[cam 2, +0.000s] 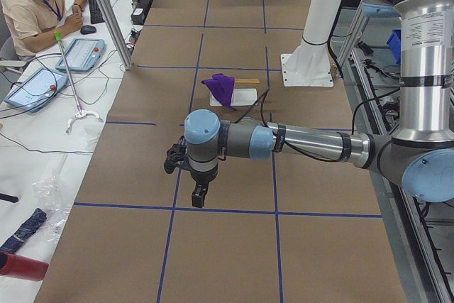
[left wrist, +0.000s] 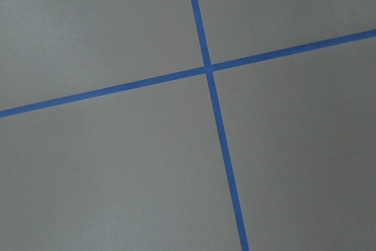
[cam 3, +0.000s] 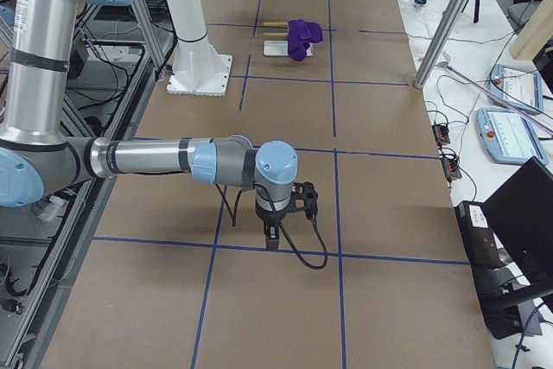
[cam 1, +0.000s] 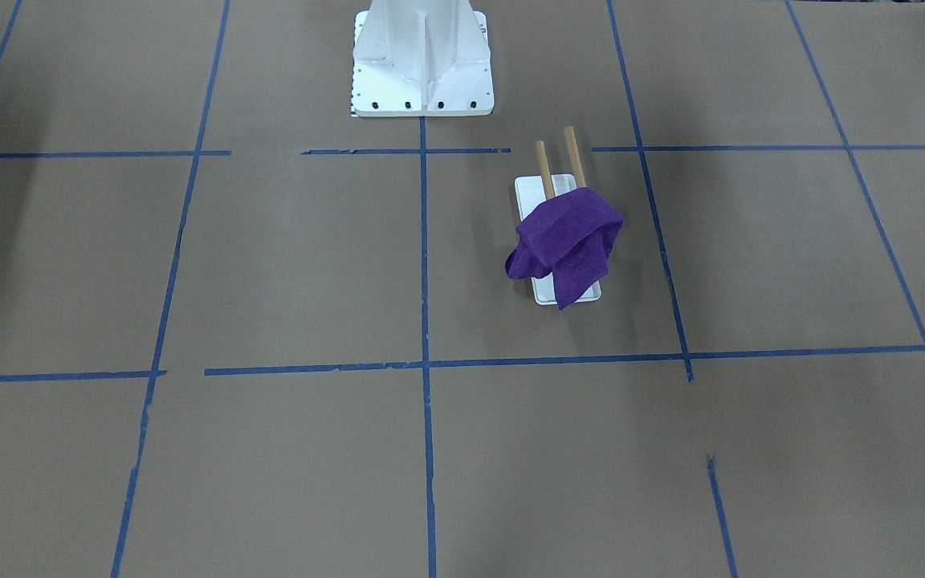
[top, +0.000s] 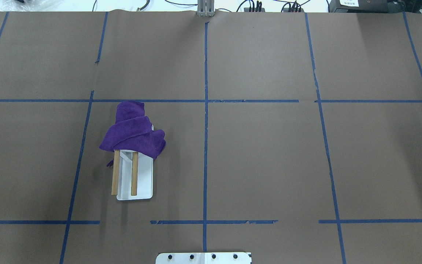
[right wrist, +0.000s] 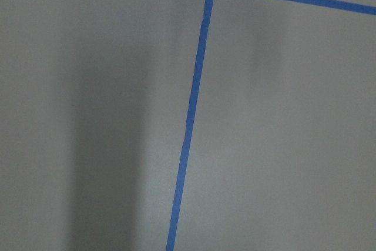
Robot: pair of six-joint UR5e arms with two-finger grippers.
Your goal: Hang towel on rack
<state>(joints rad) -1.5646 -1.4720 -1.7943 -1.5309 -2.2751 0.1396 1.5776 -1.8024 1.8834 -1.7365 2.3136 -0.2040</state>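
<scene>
The purple towel (cam 1: 567,237) lies bunched over one end of the rack (cam 1: 533,189), draped across both wooden dowels (top: 115,176), with a fold hanging past the white base (top: 143,183). It also shows in the left side view (cam 2: 222,89) and the right side view (cam 3: 303,34). My left gripper (cam 2: 198,196) hangs over the brown table, well away from the rack, and I cannot tell whether it is open or shut. My right gripper (cam 3: 270,235) hangs over the table's other end, far from the rack, and I cannot tell its state. Both wrist views show only table and blue tape.
The large white bolted pedestal (cam 1: 422,64) stands at the robot's edge of the table, near the rack. Blue tape lines (top: 205,110) grid the brown table. An operator (cam 2: 39,5) sits at a side bench with tablets and cables. A metal pole (cam 3: 441,32) stands there.
</scene>
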